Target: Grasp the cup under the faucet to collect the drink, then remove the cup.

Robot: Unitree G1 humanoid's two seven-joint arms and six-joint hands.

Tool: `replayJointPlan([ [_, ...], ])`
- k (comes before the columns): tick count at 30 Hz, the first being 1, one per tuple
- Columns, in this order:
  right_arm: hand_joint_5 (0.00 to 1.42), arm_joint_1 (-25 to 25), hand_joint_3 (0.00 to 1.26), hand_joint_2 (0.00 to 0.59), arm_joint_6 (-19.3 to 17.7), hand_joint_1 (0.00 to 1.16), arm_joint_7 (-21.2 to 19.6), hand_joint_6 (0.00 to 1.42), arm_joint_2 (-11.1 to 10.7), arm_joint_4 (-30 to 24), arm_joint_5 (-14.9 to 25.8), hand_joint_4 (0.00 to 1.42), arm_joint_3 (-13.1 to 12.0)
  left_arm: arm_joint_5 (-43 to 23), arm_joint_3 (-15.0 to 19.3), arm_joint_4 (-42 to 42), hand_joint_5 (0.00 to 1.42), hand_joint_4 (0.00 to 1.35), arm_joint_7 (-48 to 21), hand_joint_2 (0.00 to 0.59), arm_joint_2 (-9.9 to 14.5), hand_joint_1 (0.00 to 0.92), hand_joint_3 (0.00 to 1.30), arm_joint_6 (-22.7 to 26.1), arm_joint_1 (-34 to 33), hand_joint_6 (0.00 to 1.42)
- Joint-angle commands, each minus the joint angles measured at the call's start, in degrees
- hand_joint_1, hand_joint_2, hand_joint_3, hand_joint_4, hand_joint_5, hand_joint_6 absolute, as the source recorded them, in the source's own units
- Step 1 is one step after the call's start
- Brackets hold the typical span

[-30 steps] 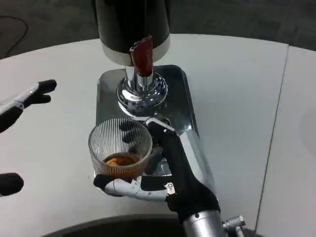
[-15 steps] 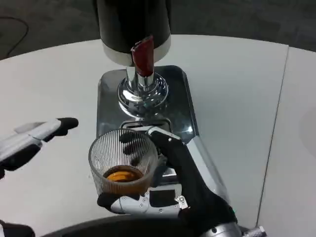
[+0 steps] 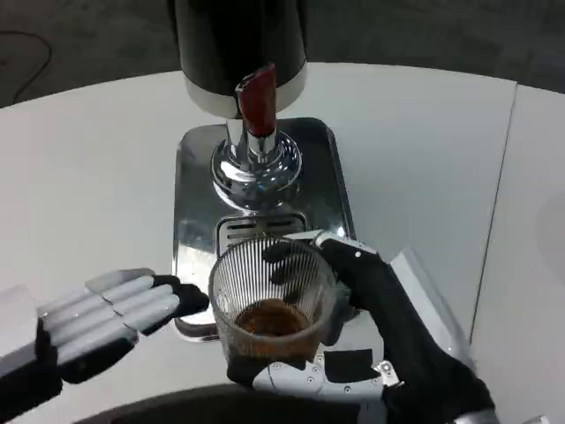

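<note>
We see the right hand [image 3: 375,340] wrapped around the cup [image 3: 272,305], its dark fingers [image 3: 287,256] showing through the ribbed clear glass on the far side and its thumb curled beneath the near side, so the cup is gripped from the right; the cup stands upright in that hold, with a shallow layer of amber drink [image 3: 269,320] at its bottom; it is held in the air above the near edge of the drip tray [image 3: 327,190], just in front of the slotted grate [image 3: 252,230] and clear of the faucet [image 3: 256,163], which lies beyond the hand's fingertips; the red lever [image 3: 256,102] rises above the faucet against the black dispenser body [image 3: 234,40]; the left hand [image 3: 106,314] lies just to the left of the cup, fingers straight and pressed side by side, holding nothing, its dark fingertips [image 3: 181,296] near the glass, and we cannot tell if they touch it; both hands hover over the white table [image 3: 424,150]
</note>
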Motion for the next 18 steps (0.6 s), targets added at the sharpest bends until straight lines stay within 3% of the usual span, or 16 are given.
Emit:
replayJointPlan([
  [1, 1.01, 1.88, 0.76, 0.115, 0.38, 0.93, 2.04, 1.0, -0.9, -5.52, 0.66, 0.8, -1.65, 1.83, -0.58, -2.71, 0.0, 0.0, 1.58, 0.103, 1.57, 0.0, 0.01, -0.49, 1.35, 0.0],
  [6, 1.01, 4.83, 0.76, 0.114, 1.62, 0.93, 4.89, 1.0, -2.74, -10.91, 1.59, 0.8, -5.11, 3.2, -0.87, -6.33, 0.0, 0.0, 2.36, 0.104, 2.24, 0.0, 0.01, -0.26, 1.9, 0.0],
  [18, 1.01, 8.41, 0.76, 0.113, 3.06, 0.92, 8.97, 1.0, -4.56, -17.38, 3.8, 0.8, -10.33, 7.1, -0.91, -13.43, 0.0, 0.0, 4.28, 0.105, 3.42, 0.0, 0.0, 0.86, 3.5, 0.0],
])
